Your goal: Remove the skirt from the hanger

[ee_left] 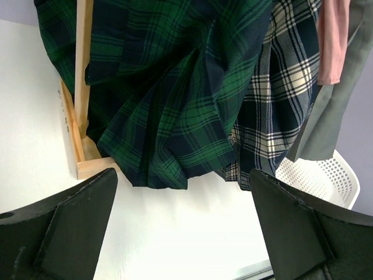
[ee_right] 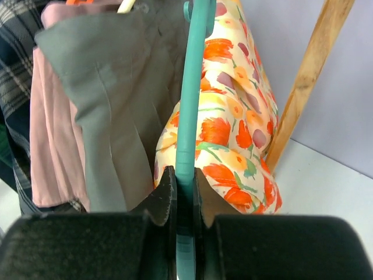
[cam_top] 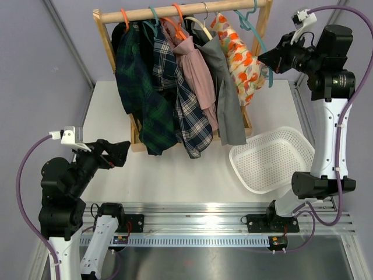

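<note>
Teal hanger [ee_right: 187, 116] at the rack's [cam_top: 175, 11] right end is clamped tight in the right gripper [ee_right: 185, 188], with the floral skirt [ee_right: 233, 134] hanging from it. The left gripper [ee_left: 183, 201] hovers near-left, fingers wide. The hanger looks secured, so the next move is probably lifting it off the rack.

My left hand [cam_top: 122, 153] hangs low on a bent arm, fingers [ee_left: 64, 227] spread wide, holding nothing. My right arm stands tall, wrist turned sideways, my right hand [ee_right: 185, 192] pinched shut on the teal hanger [ee_right: 189, 111].
</note>
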### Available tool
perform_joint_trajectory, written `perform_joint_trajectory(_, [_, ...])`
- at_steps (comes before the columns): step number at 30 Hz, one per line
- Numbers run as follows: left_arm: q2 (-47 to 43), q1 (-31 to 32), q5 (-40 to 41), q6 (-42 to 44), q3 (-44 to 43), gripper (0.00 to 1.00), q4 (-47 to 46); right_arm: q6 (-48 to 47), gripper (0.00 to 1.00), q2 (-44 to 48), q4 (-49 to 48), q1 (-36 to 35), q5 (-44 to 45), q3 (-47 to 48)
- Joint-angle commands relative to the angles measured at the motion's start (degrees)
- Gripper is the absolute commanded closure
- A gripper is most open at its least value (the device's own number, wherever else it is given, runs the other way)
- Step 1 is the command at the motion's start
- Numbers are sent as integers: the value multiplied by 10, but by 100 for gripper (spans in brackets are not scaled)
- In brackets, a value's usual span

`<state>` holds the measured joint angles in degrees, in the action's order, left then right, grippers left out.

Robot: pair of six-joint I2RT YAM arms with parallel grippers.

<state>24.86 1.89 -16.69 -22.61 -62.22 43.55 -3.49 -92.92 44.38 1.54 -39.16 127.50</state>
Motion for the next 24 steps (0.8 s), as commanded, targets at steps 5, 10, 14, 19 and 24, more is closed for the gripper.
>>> perform_joint_trajectory(5, [0,-3,-98,92,-5,1,-72,-180,100,128,44,7,-24,-87])
perform_joint_trajectory(10, [-1,-3,-159,154,4,1,-117,-218,100,218,95,10,39,-222])
perform_joint_trajectory(14, [3,-3,-220,172,27,1,-174,-244,100,321,127,28,78,-308])
perform_joint_trajectory(19, [4,-3,-294,164,68,1,-294,-284,100,429,235,29,99,-379])
perform_joint_trajectory(24, [30,-3,-352,153,83,1,-361,-360,100,509,331,29,94,-422])
